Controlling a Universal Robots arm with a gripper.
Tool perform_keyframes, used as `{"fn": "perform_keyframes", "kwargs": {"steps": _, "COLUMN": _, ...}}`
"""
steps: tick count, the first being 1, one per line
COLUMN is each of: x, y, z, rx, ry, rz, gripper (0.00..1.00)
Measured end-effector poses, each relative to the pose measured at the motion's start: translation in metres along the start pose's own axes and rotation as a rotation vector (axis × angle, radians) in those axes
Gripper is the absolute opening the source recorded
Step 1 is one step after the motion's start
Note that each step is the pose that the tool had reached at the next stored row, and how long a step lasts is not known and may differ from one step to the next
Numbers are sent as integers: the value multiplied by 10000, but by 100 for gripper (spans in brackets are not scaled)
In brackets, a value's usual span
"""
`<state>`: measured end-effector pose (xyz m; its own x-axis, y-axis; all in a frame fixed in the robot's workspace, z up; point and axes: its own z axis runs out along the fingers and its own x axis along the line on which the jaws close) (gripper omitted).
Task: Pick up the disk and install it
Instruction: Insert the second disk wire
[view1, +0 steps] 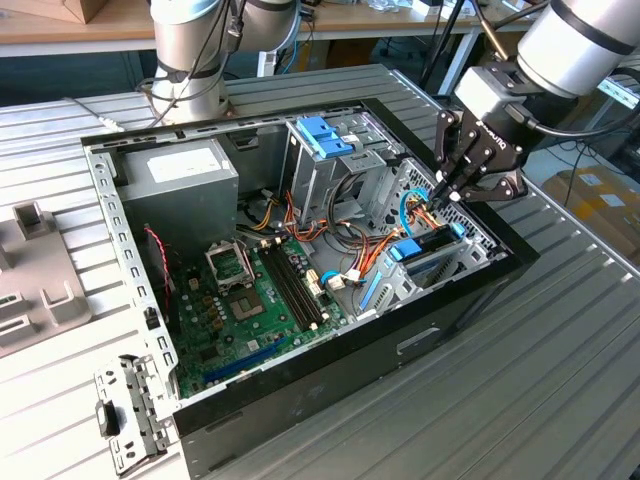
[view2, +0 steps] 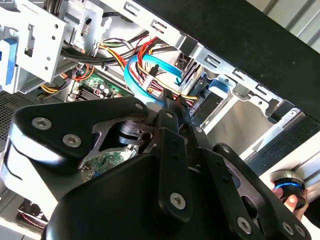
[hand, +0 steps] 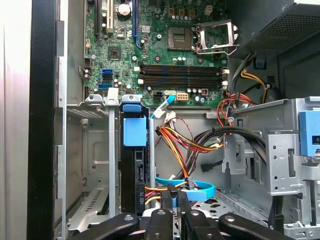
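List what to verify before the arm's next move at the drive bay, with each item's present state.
1. Dark grey rectangular disk with light-blue plastic rail stands in its metal bay slot: ok.
2. Black gripper sits over the disk's cabled end: ok.
3. Gripper holds something: cannot tell.
4. Flat light-blue cable and orange wires are clear of the gripper: not ok, they crowd it.
5. Tall metal drive cage stands apart from the gripper: ok.

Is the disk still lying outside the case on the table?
No: in the first wrist view the disk stands on edge in a metal bay inside the case.
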<state>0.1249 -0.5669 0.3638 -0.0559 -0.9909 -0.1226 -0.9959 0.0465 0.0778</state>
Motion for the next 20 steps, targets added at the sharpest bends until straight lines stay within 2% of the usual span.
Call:
{"fn": "perform_keyframes", "kwargs": {"steps": 3, "x": 1, "y": 7, "z": 4, "rx": 0, "ry": -4, "rz": 0, "gripper": 16}}
{"fn": "perform_keyframes", "kwargs": {"steps": 5, "x": 6, "y": 67, "z": 17, "rx": 0, "ry": -1, "rz": 0, "gripper": 16}}
{"fn": "perform_keyframes", "kwargs": {"steps": 9, "x": 34, "y": 110, "z": 62, "rx": 0, "ry": 2, "rz": 0, "gripper": 16}}
{"fn": "perform_keyframes", "kwargs": {"steps": 12, "x": 81, "y": 116, "z": 83, "rx": 0, "ry": -1, "rz": -1, "gripper": 16}}
{"fn": "perform_keyframes", "kwargs": {"steps": 17, "x": 195, "y": 117, "z": 117, "rx": 0, "ry": -2, "rz": 0, "gripper": 16}}
{"fn": "perform_keyframes", "kwargs": {"steps": 20, "x": 230, "y": 114, "z": 135, "rx": 0, "ry": -2, "rz": 1, "gripper": 16}}
